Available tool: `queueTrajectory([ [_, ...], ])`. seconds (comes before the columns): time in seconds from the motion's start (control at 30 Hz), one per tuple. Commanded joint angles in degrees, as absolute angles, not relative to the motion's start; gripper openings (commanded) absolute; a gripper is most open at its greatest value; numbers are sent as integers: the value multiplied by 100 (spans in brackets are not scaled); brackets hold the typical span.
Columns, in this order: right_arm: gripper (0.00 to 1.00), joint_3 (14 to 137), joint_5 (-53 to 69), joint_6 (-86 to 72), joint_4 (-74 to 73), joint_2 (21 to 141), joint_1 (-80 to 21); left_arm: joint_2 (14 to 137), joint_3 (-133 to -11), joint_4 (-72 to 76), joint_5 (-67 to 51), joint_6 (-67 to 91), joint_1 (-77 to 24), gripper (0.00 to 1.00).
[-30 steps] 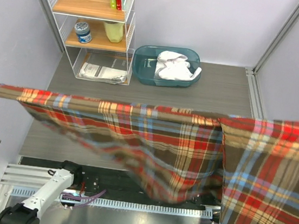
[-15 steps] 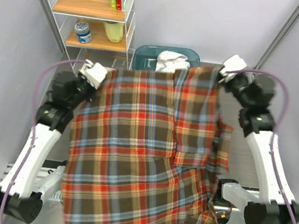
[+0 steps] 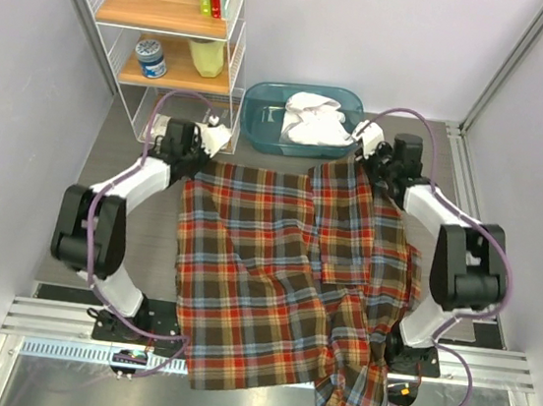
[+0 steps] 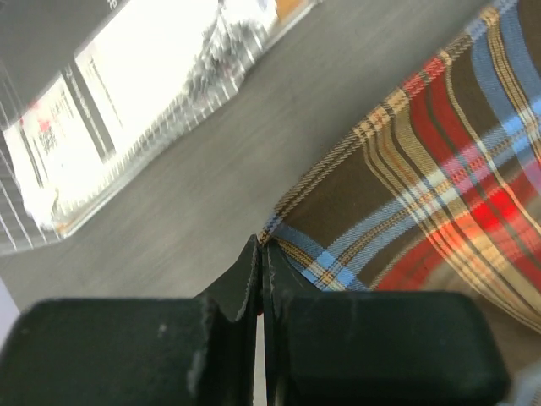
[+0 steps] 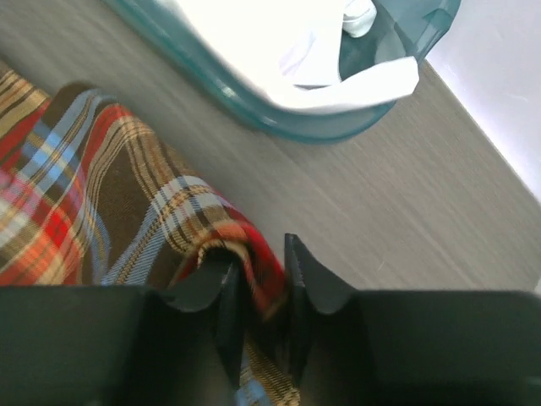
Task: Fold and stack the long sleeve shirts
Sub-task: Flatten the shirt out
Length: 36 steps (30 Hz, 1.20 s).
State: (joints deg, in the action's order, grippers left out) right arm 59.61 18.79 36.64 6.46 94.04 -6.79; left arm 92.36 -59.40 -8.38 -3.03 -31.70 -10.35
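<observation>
The plaid long sleeve shirt (image 3: pixel 264 262) lies spread over the table, its lower part hanging past the near edge. My left gripper (image 3: pixel 210 142) is at its far left corner, shut on the cloth's edge (image 4: pixel 279 230), with the jaws (image 4: pixel 260 247) pressed together. At the far right corner my right gripper (image 3: pixel 364 147) has its jaws (image 5: pixel 258 254) slightly apart; a red fold of the plaid shirt (image 5: pixel 254 254) still sits loosely between them. The white long sleeve shirt (image 3: pixel 316 119) (image 5: pixel 254 34) lies bunched in the teal basin (image 3: pixel 256 127), just beyond the right gripper.
A wire shelf unit (image 3: pixel 171 52) with books, a jar and papers stands at the back left, close to the left gripper. The basin's rim (image 5: pixel 279 123) is right ahead of the right fingers. Walls enclose the table on both sides.
The shirt was held stretched high in the air, then swung down and now lies on the table. Both arms have dropped to the far corners. The right jaws have parted slightly.
</observation>
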Motion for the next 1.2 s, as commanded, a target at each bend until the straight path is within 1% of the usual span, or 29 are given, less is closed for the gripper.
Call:
queueTrajectory([
  [0.0, 36, 7223, 1041, 3735, 643, 9921, -782, 9876, -7257, -895, -89, -3200, -993, 0],
  [0.03, 49, 7425, 881, 3822, 189, 10019, -774, 10001, -7529, -1218, 425, -3121, -984, 3],
  [0.07, 54, 7749, 635, 3884, -42, 10054, -739, 10106, -7932, -1535, 518, -3033, -958, 8],
  [0.1, 73, 7856, 589, 4120, -653, 10029, -677, 10047, -8050, -1799, 440, -2928, -897, 16],
  [0.13, 79, 8049, 537, 4218, -990, 9959, -633, 9898, -8059, -2219, 187, -2962, -888, 36],
  [0.17, 82, 8077, 562, 4280, -1289, 9871, -450, 9696, -7738, -2311, 45, -2988, -888, 48],
  [0.2, 86, 8121, 684, 4385, -1971, 9635, -361, 9198, -7552, -2407, -165, -3040, -888, 60],
  [0.23, 95, 8208, 712, 4560, -2334, 9520, -195, 8993, -7402, -2895, -489, -3067, -914, 73],
  [0.27, 96, 8218, 738, 4631, -2634, 9362, -115, 8800, -7105, -3109, -579, -3093, -940, 75],
  [0.3, 97, 8235, 851, 4754, -3350, 9117, -79, 8459, -6980, -3390, -693, -3102, -949, 80],
  [0.37, 97, 8236, 922, 4878, -3987, 8852, -79, 8175, -6568, -4021, -1027, -3103, -967, 81],
  [0.4, 97, 8218, 1106, 4930, -4712, 8659, -79, 7982, -6426, -4199, -1141, -3085, -975, 80],
  [0.47, 95, 7999, 1309, 4878, -5497, 8474, -79, 7797, -6162, -4525, -1221, -3015, -1045, 79],
  [0.53, 91, 7518, 1476, 4808, -5738, 8236, -70, 7612, -5741, -4649, -1283, -2971, -1046, 76],
  [0.57, 84, 7315, 1503, 4764, -5818, 8148, -70, 7577, -5609, -4649, -1292, -2936, -1055, 74],
  [0.63, 76, 6717, 1555, 4685, -5810, 8016, -79, 7611, -5318, -4606, -1292, -2918, -1046, 71],
  [0.67, 69, 6558, 1547, 4563, -5749, 8007, -70, 7672, -5256, -4588, -1222, -2874, -1055, 68],
  [0.77, 58, 6074, 1424, 4404, -5529, 8094, -79, 8023, -5098, -4395, -934, -2830, -1046, 64],
  [0.9, 52, 5451, 968, 4316, -4967, 8287, -70, 8507, -4957, -4114, -293, -2961, -1028, 58],
  [1.0, 50, 5257, 633, 4289, -4554, 8639, -79, 8692, -4904, -3964, 130, -3198, -862, 55],
  [1.17, 48, 5308, 448, 4219, -4280, 9044, -79, 8754, -4939, -3858, 712, -3603, -370, 52],
])
